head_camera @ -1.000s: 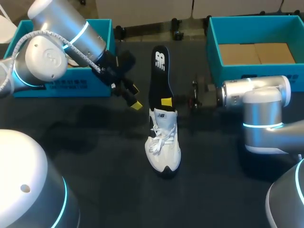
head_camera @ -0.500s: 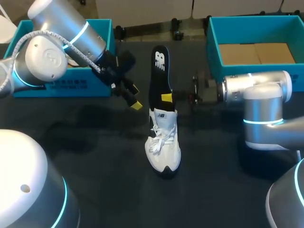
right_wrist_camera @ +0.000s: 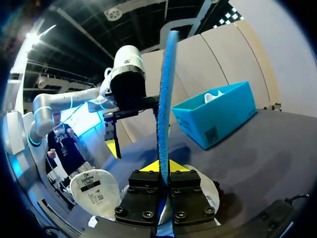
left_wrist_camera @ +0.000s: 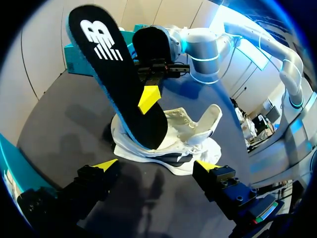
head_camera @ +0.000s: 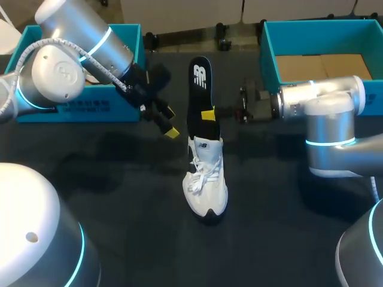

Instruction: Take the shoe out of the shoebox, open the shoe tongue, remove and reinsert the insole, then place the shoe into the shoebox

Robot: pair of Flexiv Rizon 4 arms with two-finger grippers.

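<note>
My right end effector (head_camera: 208,115) has its two fingers closed flat on the black insole (head_camera: 200,89), pinching it from both faces about halfway up. In my right wrist view the insole (right_wrist_camera: 166,99) runs edge-on straight up from between the fingers, so the grip is thin and centred. That is why the insole stands nearly upright rather than flopping. Its lower end sits down in the opening of the white shoe (head_camera: 206,179), and its printed end points away toward the far side.

The shoe rests on the dark surface (head_camera: 119,197) in the middle, with its toe toward the near edge and its tongue (right_wrist_camera: 96,187) standing up. I judge the insole step is in hand. From this moment alone I cannot tell whether the insole is coming out or going back in.

My left end effector (head_camera: 169,121) hangs just left of the insole with its fingers spread wide and nothing between them. It looks placed to steady the shoe if I need it.

The open shoebox (head_camera: 281,89) waits at the far right, behind my right arm. A second teal box (head_camera: 90,109) stands at the far left.
</note>
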